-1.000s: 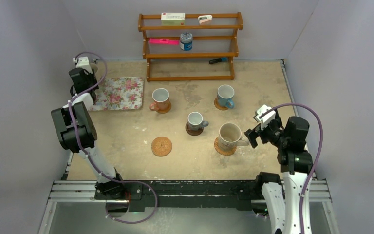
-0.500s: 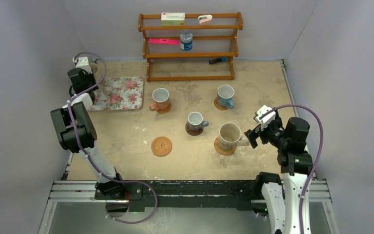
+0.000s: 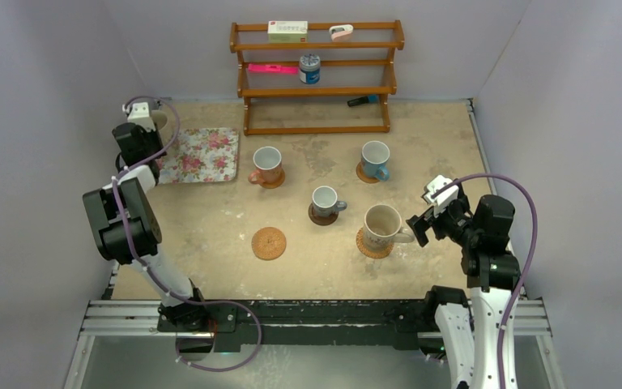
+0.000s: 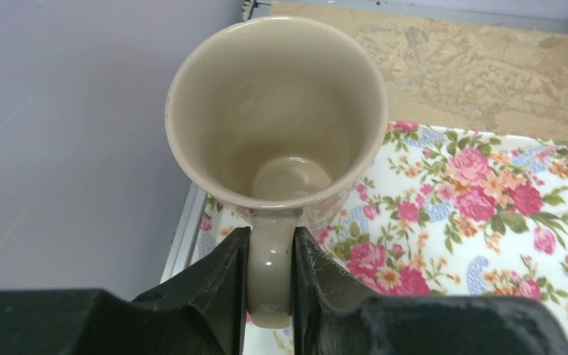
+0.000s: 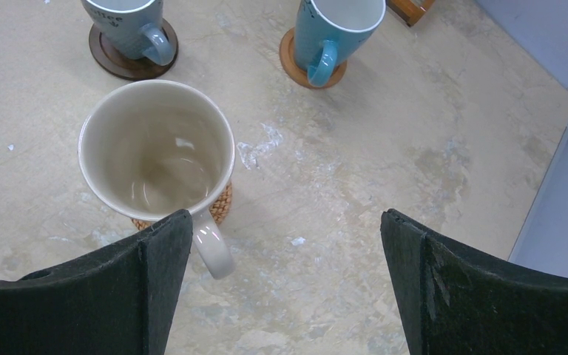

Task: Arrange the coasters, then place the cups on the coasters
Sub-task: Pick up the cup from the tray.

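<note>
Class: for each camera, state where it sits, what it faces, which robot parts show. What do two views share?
Top external: above, behind the arms, facing down at the table; both show.
Left wrist: on left arm, facing its held mug; left claw shows.
Right wrist: on right arm, facing the cream mug; right claw shows.
Shared: top also shows that mug.

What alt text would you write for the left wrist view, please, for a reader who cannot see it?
Seen from above, the left gripper is shut on the handle of an empty, upright cream mug. A floral tray with pink roses lies below and to the right of the mug. The bare table shows beyond the tray, and a grey wall fills the left side.
</note>
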`<state>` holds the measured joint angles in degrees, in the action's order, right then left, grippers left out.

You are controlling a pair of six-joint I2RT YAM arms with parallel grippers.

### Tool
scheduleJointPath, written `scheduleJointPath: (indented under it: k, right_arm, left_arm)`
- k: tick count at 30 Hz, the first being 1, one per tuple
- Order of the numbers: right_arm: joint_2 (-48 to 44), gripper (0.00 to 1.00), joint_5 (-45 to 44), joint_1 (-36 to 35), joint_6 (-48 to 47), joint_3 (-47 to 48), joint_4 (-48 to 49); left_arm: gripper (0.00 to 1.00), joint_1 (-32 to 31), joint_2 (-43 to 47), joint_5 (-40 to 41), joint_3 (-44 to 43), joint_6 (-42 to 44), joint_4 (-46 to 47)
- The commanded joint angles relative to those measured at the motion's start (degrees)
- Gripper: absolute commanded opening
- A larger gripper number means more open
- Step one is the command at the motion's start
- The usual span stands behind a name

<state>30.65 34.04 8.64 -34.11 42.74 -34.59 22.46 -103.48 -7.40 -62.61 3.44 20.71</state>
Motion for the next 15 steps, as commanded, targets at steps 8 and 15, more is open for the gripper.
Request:
scheduleJointPath:
  k: [8,15]
  right_arm:
    - [-0.6,0.99,1.2,-0.1,-0.4,-0.3,-0.2]
    - [-0.4,0.99,1.2,0.0,-0.3,-0.3,-0.3]
  left_arm:
    - [0.0,0.4,10.1,-9.3,4.2,-3.0,11.2]
    - [0.0,0.4,13.0,-12.4,6.1,-3.0,11.6]
